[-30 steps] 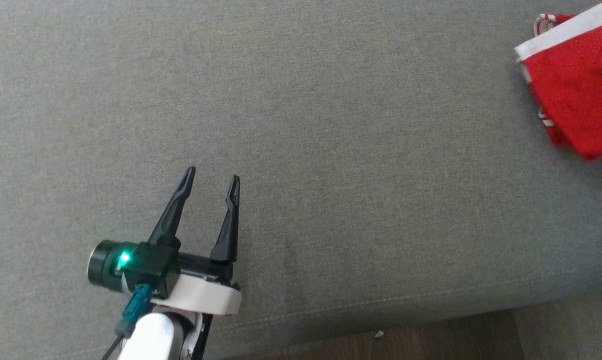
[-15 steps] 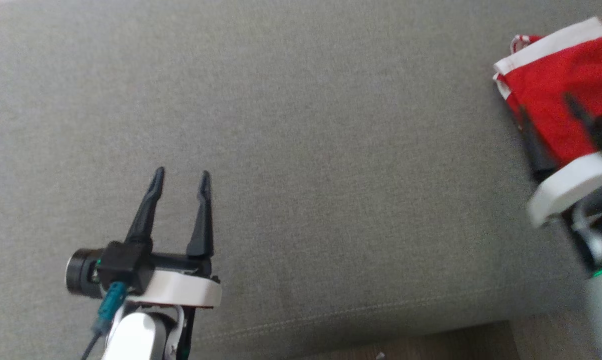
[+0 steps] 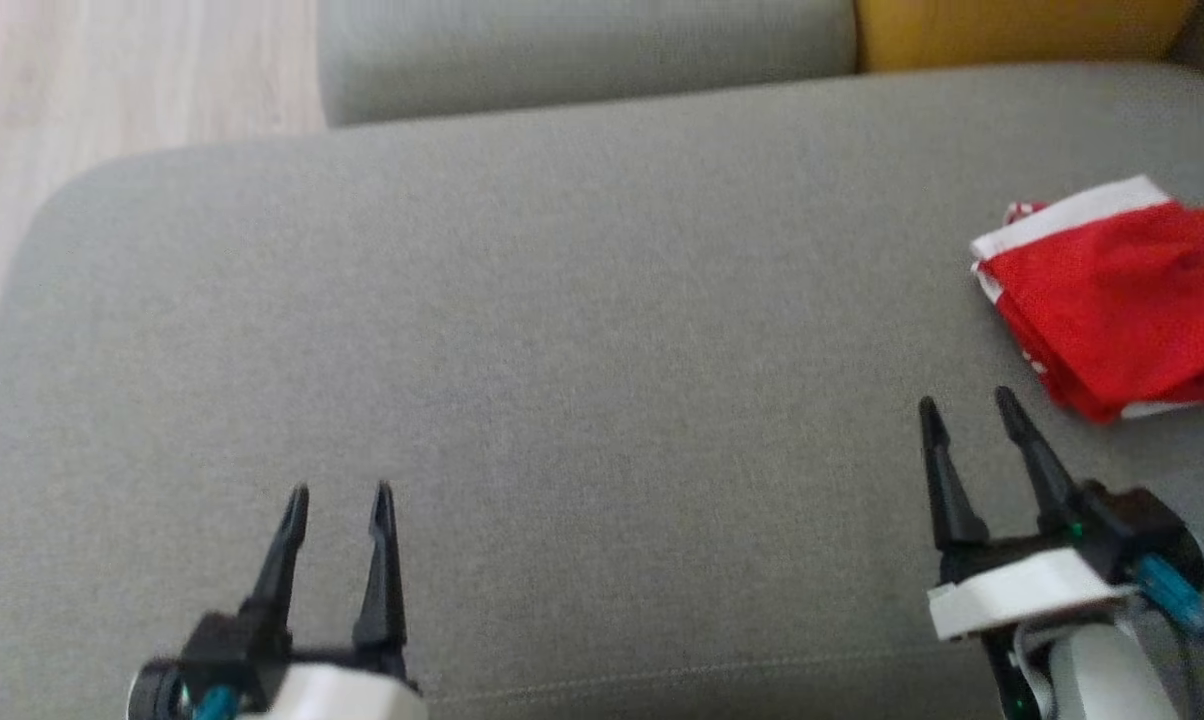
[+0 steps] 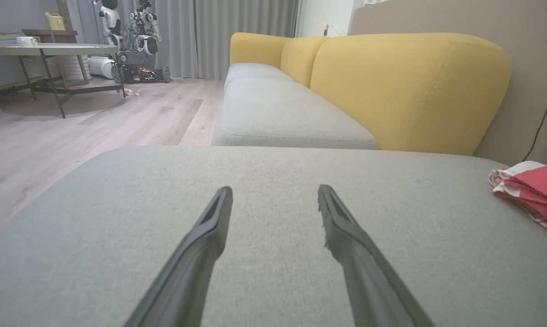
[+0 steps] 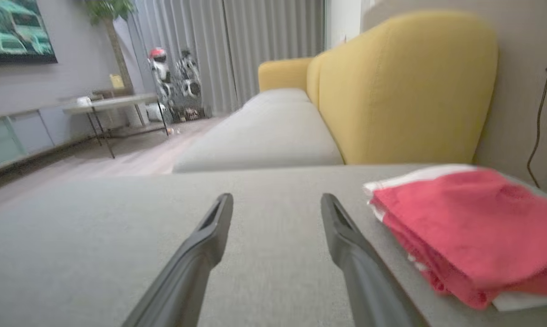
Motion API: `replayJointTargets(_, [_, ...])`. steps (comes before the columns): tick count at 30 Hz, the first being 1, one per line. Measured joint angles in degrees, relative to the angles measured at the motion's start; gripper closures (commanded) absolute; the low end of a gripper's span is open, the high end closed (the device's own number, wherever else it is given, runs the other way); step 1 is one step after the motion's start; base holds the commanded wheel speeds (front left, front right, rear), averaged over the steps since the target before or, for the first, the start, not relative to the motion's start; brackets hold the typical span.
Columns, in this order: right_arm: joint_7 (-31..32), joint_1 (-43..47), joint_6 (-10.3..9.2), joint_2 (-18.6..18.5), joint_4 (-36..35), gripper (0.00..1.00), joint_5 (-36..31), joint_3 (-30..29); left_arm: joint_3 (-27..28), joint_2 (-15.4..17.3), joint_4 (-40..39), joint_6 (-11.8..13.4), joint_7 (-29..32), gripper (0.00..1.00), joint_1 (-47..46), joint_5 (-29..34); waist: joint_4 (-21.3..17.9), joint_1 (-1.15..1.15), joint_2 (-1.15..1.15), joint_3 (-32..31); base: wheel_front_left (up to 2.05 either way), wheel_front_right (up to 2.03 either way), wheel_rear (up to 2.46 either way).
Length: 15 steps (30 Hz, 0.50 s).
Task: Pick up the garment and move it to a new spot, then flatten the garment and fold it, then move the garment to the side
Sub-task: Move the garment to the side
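My left gripper (image 3: 340, 490): jaws spread wide, both fingers pointing across the seat, with grey cloth showing between them.
My right gripper (image 3: 965, 398): jaws spread just as wide, fingers pointing the same way. I cannot tell whether the tips touch the cloth below.
Between my grippers: a broad stretch of the grey seat cushion (image 3: 602, 330), and the two stand well apart on it.
Garment (image 3: 1122, 310): red with a white band, folded into a layered stack. It lies on the right end of the seat cushion, near my right fingertips, ahead of them and to their right, not touching them. It is well apart from my left gripper, and its right side runs off the edge of the head view.
Behind the garment: a yellow backrest (image 4: 405, 91) rising at the far edge of the seat, and a dark cable (image 4: 546, 118) against the wall.
Further off: a pale wood floor (image 3: 112, 80), a round table (image 4: 51, 49) on thin legs, and grey curtains (image 4: 223, 36).
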Motion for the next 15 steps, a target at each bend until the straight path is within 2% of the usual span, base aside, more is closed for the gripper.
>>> replayJointTargets(1, [0.0,0.0,0.00,0.0,0.0,0.00,0.0,0.0,0.0,0.0,0.0,0.0,0.0,0.00,0.0,0.0,0.0,0.00,0.00,0.0,0.00,0.00,0.00])
replayJointTargets(6, [-0.1,5.6,0.00,1.7,-9.8,0.00,0.0,-1.6,1.9,0.1,-0.4,0.7,0.0,0.00,3.9,2.3,1.6,0.00,0.00,-2.7,0.00,0.00,0.00])
replayJointTargets(15, [-0.1,9.0,0.00,2.6,-10.5,0.00,-0.1,-1.2,3.0,0.1,-0.8,0.5,0.0,0.00,4.5,3.2,2.1,0.00,0.00,-3.7,0.00,0.00,0.00])
